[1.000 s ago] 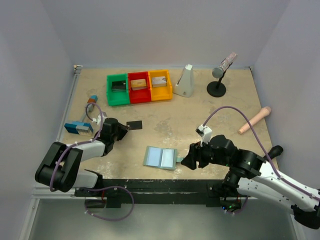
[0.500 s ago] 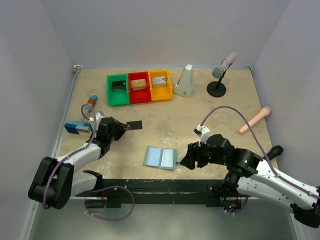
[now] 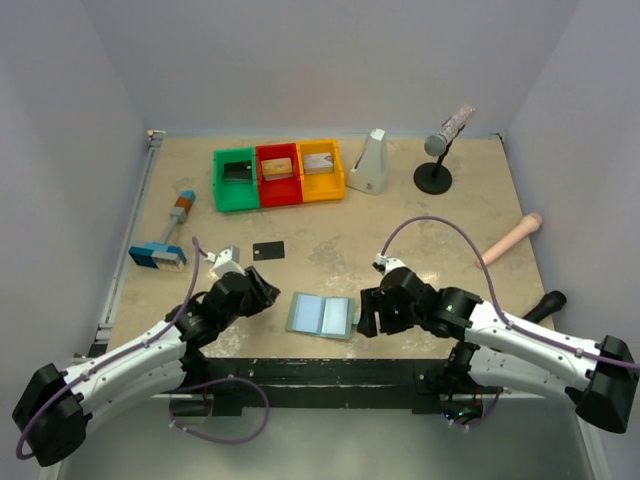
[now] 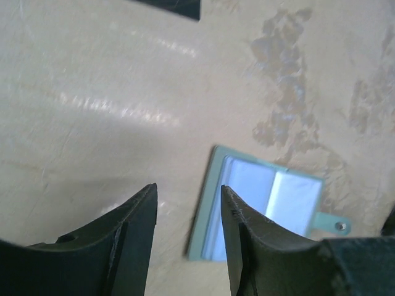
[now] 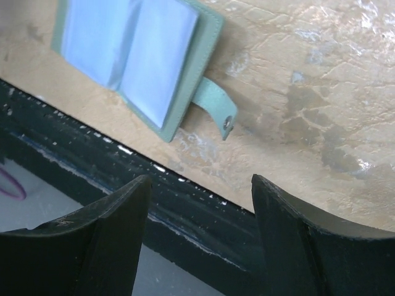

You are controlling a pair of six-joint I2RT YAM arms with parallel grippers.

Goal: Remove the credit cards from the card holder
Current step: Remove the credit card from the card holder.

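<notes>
The card holder [image 3: 322, 316] lies open and flat on the table [image 3: 420, 235] in the lower centre of the top view, pale blue faces up, its long axis running left to right across the frame and its snap tab [image 5: 213, 105] sticking out toward the right; it sits between the two tools, so the coming move turns on that line; the right gripper [image 3: 366, 312] stands just beside the tab end, nearer of the two, while the left gripper [image 3: 268, 288] sits a little apart to the holder's left and slightly higher in the frame; the left wrist view shows the holder [image 4: 265, 197] just ahead and right of the left gripper's fingers [image 4: 139, 216], which stand moderately parted with nothing between them; the right wrist view shows the right tool spread wide and likewise empty, the holder [image 5: 136, 55] in the upper left; one black card [image 3: 269, 249] lies loose on the table above the left gripper; whether any card remains in the pockets I cannot tell; reaching in from the right end looks the shorter approach.
</notes>
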